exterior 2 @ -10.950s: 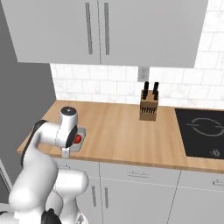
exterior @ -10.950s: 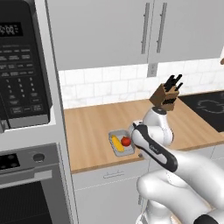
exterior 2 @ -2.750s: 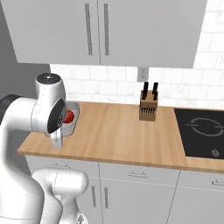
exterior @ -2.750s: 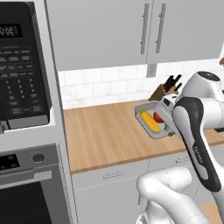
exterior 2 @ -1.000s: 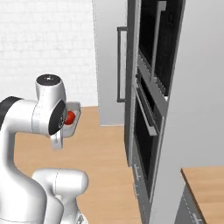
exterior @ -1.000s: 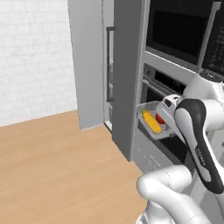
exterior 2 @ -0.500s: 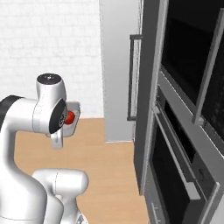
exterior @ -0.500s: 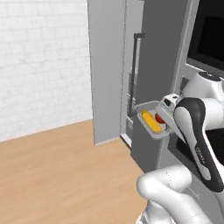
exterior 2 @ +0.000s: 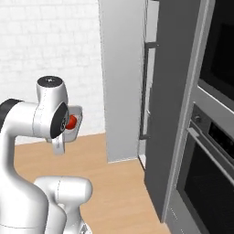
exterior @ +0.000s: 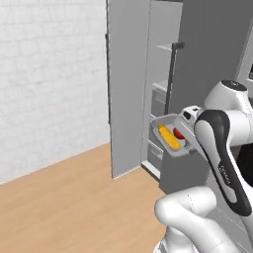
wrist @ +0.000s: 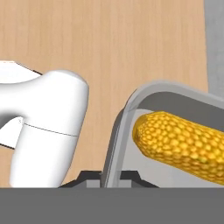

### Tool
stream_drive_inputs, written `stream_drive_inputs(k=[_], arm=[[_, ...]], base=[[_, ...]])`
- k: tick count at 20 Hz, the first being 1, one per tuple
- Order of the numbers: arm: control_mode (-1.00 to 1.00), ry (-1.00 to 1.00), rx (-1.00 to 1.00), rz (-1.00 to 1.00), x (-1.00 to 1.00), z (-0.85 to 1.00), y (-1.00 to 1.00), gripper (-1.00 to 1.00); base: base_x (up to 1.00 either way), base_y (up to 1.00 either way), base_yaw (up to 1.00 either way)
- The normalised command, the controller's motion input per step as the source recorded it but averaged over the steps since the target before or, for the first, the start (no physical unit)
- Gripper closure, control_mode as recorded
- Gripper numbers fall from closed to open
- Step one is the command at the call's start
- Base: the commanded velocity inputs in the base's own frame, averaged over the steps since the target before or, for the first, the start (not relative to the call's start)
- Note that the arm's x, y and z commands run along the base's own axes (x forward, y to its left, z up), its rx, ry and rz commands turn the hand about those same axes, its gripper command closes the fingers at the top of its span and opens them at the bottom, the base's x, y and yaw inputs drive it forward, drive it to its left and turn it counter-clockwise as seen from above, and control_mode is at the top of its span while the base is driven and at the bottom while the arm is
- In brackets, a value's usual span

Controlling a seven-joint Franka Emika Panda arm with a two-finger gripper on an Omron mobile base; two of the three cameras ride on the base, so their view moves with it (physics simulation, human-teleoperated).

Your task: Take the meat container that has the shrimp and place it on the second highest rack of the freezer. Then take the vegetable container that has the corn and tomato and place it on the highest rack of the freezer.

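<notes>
Left base view has the vegetable container held up in the middle right of the frame, just in front of the open freezer, whose door stands ajar at centre with pale shelves showing behind it. The gripper is clamped on the tray's rim at one end; the hand view shows the dark tips at the bottom edge pinching the pale wall.

Counted: one tray in hand, one corn lying along it, one tomato beside the corn at the end near the arm. In the right base view the tomato peeps out beside the arm's wrist, at middle left.

What could go wrong, as I judge it:
- The tray is gripped by one edge only, so its weight hangs out to the side; a quick swing toward the shelves could let it sag or twist in the grip.
- The tomato is round and loose; any tilt may roll it over the shallow rim to the floor.
- The door's edge and its long handle stand near the tray's path; clipping either could knock the tray.
- The top shelf calls for a level lift.
</notes>
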Motion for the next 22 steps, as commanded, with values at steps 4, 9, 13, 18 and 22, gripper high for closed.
stream_drive_inputs(k=[4,9,13,18,22], arm=[[1.00,0.00,0.00,0.00,0.00,0.00,0.00,1.00],[1.00,0.00,0.00,0.00,0.00,0.00,0.00,1.00],[1.00,0.00,0.00,0.00,0.00,0.00,0.00,1.00],[1.00,0.00,0.00,0.00,0.00,0.00,0.00,1.00],[1.00,0.00,0.00,0.00,0.00,0.00,0.00,1.00]], base=[[0.27,0.96,-0.49],[0.10,1.00,-0.48],[0.25,1.00,-0.46],[0.26,1.00,-0.46],[0.27,0.75,-0.52]])
